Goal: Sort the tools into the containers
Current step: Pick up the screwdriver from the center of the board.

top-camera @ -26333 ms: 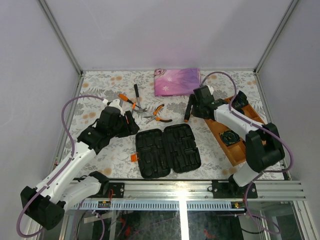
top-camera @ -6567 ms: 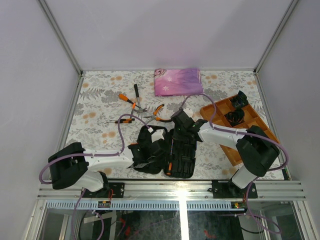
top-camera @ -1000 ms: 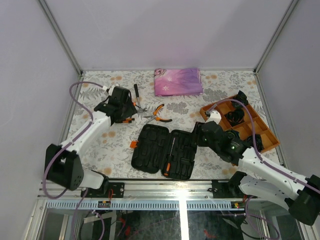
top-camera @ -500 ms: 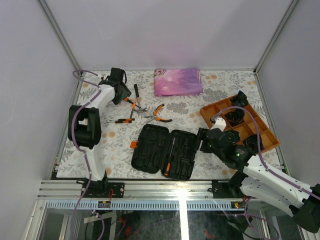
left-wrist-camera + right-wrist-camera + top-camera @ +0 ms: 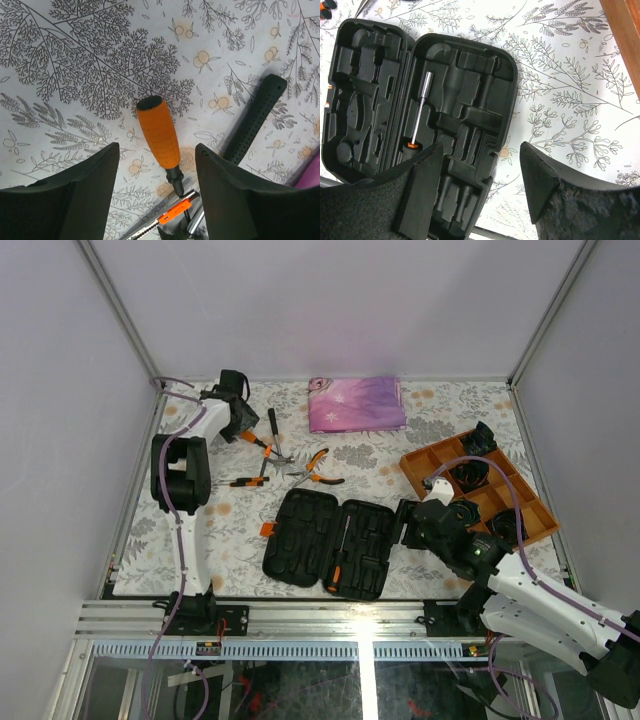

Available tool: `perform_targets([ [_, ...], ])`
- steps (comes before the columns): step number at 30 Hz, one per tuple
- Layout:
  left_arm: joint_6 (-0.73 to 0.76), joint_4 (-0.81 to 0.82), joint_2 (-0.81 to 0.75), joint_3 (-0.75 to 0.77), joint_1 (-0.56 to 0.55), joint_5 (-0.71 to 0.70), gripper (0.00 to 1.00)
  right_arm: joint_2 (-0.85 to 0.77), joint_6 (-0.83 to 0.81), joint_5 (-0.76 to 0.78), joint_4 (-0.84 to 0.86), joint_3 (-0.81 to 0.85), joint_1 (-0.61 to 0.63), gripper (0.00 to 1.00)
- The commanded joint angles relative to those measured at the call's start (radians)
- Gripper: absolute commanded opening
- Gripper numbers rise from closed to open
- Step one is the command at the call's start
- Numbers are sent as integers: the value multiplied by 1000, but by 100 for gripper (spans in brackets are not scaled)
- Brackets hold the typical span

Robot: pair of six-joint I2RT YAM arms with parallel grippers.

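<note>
The black tool case (image 5: 330, 540) lies open near the front, and one orange-collared screwdriver (image 5: 338, 555) sits in a slot; both show in the right wrist view, case (image 5: 465, 75) and screwdriver (image 5: 421, 107). My right gripper (image 5: 403, 523) is open and empty at the case's right edge (image 5: 480, 150). My left gripper (image 5: 238, 420) is open at the far left, just above an orange-handled screwdriver (image 5: 159, 132) that lies between its fingers (image 5: 156, 150). A black-handled hammer (image 5: 272, 428) lies beside it (image 5: 252, 120). Pliers (image 5: 316, 466) and a small screwdriver (image 5: 245, 481) lie on the table.
An orange tray (image 5: 425, 462) with black coiled bundles stands at the right. A folded pink-purple cloth (image 5: 355, 402) lies at the back. A small metal tool with an orange part (image 5: 185, 215) crosses the screwdriver's tip. The frame posts stand close to the left arm.
My left arm has swung from mid-table to the far left corner, over the orange-handled screwdriver. My right gripper has moved from beside the tray to the case's right edge. A screwdriver now lies in the case.
</note>
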Motion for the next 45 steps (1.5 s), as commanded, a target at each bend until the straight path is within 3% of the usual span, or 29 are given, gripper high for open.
perform_targets([
  [1,5,-40,55,82,9,-9,61,-12,17,0,-3,0,6,70],
  [14,8,-69,122,106,7,-17,51,35,24,-18,8,-3,6,70],
  [23,15,-63,96,71,9,-21,21,28,38,-14,-16,0,6,70],
  [33,31,-7,-158,8,7,-11,17,-34,23,30,-37,29,6,70],
  [45,34,147,-544,-322,-1,113,17,-84,-145,70,11,91,5,72],
])
